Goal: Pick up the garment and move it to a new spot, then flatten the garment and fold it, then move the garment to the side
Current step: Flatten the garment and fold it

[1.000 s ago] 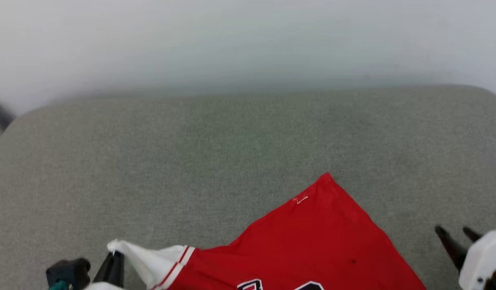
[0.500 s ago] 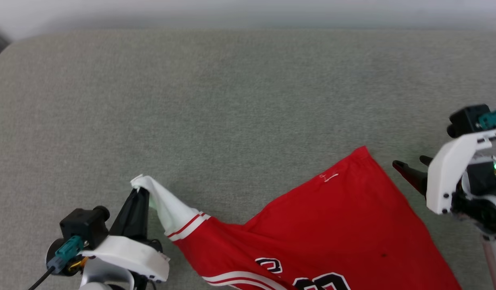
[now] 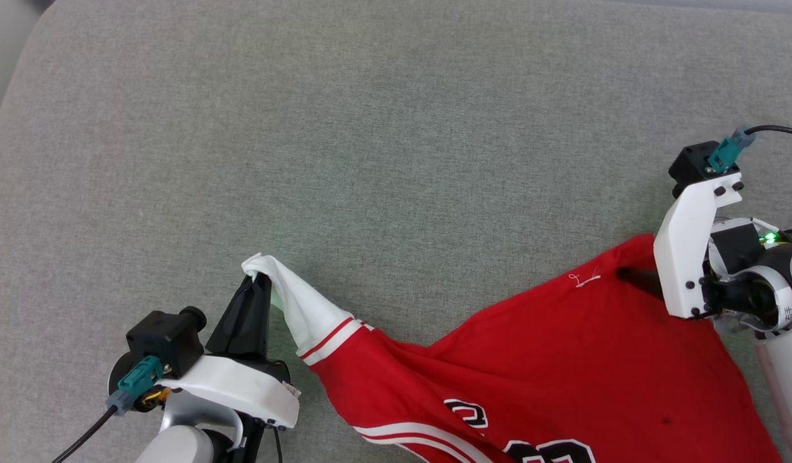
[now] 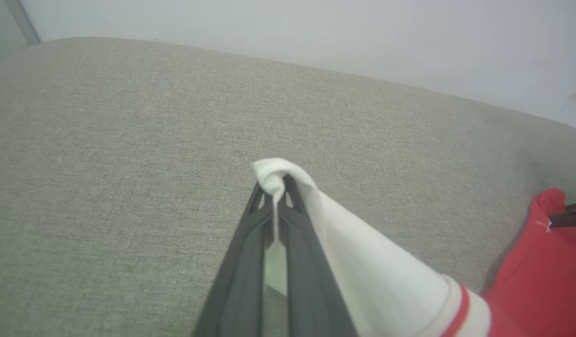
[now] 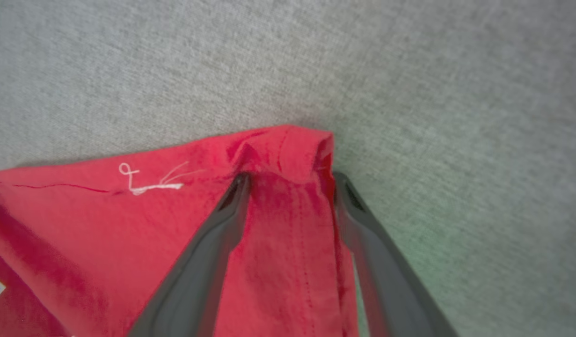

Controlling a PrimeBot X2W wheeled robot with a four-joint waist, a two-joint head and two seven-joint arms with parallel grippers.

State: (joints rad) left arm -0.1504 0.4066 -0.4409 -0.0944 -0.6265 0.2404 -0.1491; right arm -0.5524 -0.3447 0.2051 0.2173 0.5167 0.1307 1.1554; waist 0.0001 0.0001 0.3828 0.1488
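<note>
The right gripper (image 5: 291, 179) has slid onto the red garment (image 3: 563, 360) hem corner at 3 o'clock, fingers spread around it. The left gripper (image 4: 274, 185) clamps the white sleeve over the woven grey tabletop (image 3: 396, 161).

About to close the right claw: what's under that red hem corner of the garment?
The garment's corner sits between the open right claw's fingers, with grey cushion fabric showing beyond it. Whatever lies directly beneath the red cloth is covered.

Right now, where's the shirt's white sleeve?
Head view, lower left: the white sleeve is pinched at its tip in the left gripper, just left of the shirt's red body.
</note>
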